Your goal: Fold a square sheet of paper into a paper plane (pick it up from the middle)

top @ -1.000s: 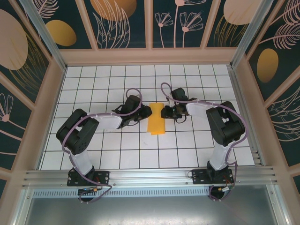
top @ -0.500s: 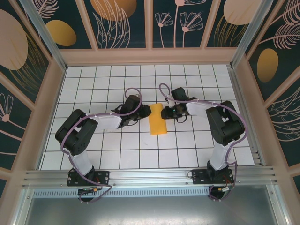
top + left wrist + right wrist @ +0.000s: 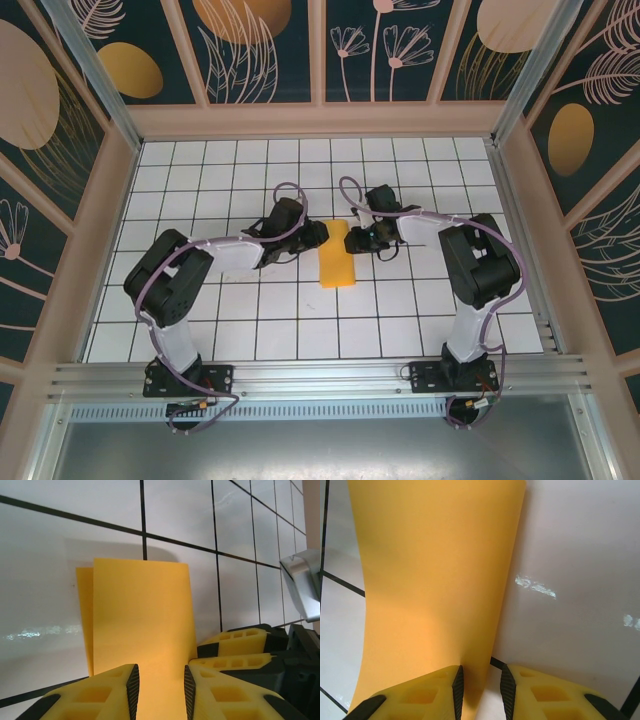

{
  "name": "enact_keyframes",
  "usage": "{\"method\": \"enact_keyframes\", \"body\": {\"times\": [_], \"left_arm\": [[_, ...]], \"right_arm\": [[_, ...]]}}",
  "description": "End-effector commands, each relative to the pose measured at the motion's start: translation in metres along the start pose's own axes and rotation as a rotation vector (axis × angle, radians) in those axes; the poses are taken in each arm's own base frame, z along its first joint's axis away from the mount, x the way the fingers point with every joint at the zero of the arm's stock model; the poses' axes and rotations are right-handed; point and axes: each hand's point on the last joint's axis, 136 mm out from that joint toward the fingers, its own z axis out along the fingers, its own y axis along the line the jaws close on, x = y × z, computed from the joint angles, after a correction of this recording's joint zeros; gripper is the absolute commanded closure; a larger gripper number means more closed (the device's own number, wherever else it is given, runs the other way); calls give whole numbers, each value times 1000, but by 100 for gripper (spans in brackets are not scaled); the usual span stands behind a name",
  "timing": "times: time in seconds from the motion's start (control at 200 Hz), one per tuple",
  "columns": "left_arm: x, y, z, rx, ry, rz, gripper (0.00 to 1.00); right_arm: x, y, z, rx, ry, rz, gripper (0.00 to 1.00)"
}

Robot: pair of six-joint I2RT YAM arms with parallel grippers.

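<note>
The folded sheet of paper lay as a narrow orange-yellow strip near the middle of the white grid table, a little toward its near edge, with its long sides running from the far edge toward the near one. In the left wrist view it showed two layers, slightly offset along one long side.

The left arm rose from its base at the near edge, bent at the elbow and reached across toward the strip's far left corner. The right arm mirrored it from the other side, its forearm stretched toward the far right corner.

The left gripper had its jaws a short way apart, and the paper showed in the gap between its black pads. The right gripper was likewise parted narrowly, with the paper's long edge running into the gap. Neither visibly pinched the sheet; whether the fingertips touched it could not be told.
</note>
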Motion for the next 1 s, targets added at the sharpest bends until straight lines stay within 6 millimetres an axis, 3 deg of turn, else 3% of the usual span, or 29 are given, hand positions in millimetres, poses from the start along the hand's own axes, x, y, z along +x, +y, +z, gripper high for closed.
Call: {"method": "enact_keyframes", "body": {"times": [0.0, 0.125, 0.14, 0.165, 0.996], "left_arm": [[3, -6, 8, 31, 27, 20, 68], [10, -1, 13, 28, 52, 18, 69], [2, -11, 13, 49, 36, 25, 70], [2, -12, 14, 51, 39, 25, 70], [15, 8, 28, 3, 84, 17, 76]], "right_arm": [[10, -20, 7, 68, 38, -20, 68], [10, -19, 6, 67, 36, -30, 68], [10, -19, 6, 67, 36, -32, 68], [9, -18, 5, 66, 34, -34, 67], [13, -25, 10, 107, 50, -29, 67]]}}
